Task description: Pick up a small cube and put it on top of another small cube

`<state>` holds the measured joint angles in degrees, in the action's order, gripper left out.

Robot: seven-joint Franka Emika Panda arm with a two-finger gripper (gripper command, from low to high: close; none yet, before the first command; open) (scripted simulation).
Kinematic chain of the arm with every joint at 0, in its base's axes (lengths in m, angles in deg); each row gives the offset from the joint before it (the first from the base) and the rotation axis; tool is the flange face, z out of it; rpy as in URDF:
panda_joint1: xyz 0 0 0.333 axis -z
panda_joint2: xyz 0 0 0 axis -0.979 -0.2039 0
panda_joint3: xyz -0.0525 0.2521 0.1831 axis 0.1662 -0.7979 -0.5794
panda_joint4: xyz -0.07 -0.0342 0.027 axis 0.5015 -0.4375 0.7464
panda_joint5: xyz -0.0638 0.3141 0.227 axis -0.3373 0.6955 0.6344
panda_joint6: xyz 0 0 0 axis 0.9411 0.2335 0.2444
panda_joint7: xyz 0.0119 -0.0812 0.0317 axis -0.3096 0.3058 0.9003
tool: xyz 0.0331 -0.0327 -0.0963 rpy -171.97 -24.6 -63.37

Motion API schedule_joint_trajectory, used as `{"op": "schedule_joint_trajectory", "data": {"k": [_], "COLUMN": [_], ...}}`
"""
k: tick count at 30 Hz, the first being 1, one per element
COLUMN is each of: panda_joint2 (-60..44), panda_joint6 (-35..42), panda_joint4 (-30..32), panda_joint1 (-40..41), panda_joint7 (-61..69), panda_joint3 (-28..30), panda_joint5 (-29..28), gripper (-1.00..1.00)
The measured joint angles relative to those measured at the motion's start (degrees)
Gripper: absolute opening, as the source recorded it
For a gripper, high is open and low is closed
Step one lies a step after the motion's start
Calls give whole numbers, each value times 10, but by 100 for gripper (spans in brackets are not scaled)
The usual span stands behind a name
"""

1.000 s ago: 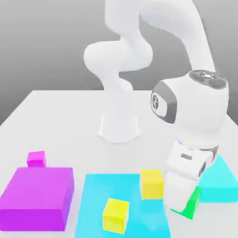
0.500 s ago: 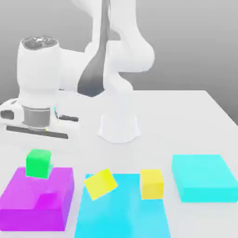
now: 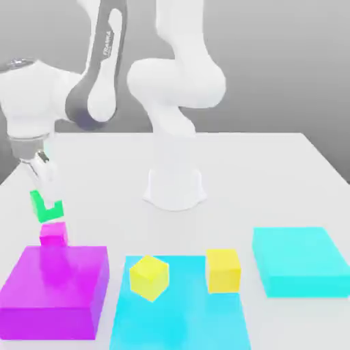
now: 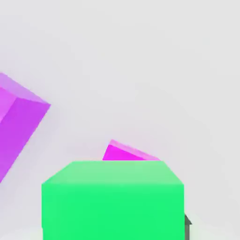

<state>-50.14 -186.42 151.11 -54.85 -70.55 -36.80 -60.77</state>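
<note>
Half a second earlier my jaws (image 3: 46, 198) hung apart; now they gripped the small matte bright-green cube (image 3: 45, 207), tilted, just above the small magenta cube (image 3: 53, 234) at six o'clock, ready for stacking.

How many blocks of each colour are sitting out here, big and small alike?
Green: 1, the small green cube.
Magenta: 2, the small magenta cube and the big magenta block.
Yellow: 2, one tilted, one flat.
Cyan: 2, a slab and a block.
Total: 7.
</note>
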Motion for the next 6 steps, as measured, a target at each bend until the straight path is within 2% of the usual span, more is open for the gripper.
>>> {"op": "schedule_joint_trajectory", "data": {"k": [3, 4, 6], "panda_joint2": [-51, -67, -67], "panda_joint6": [-46, -59, -59], "panda_joint4": [0, 0, 0], "panda_joint1": [-10, -9, -9], "panda_joint7": [48, 64, 64], "panda_joint3": [-8, -15, -15], "panda_joint5": [68, 92, 92], "gripper": [-100, 100, 100]}}
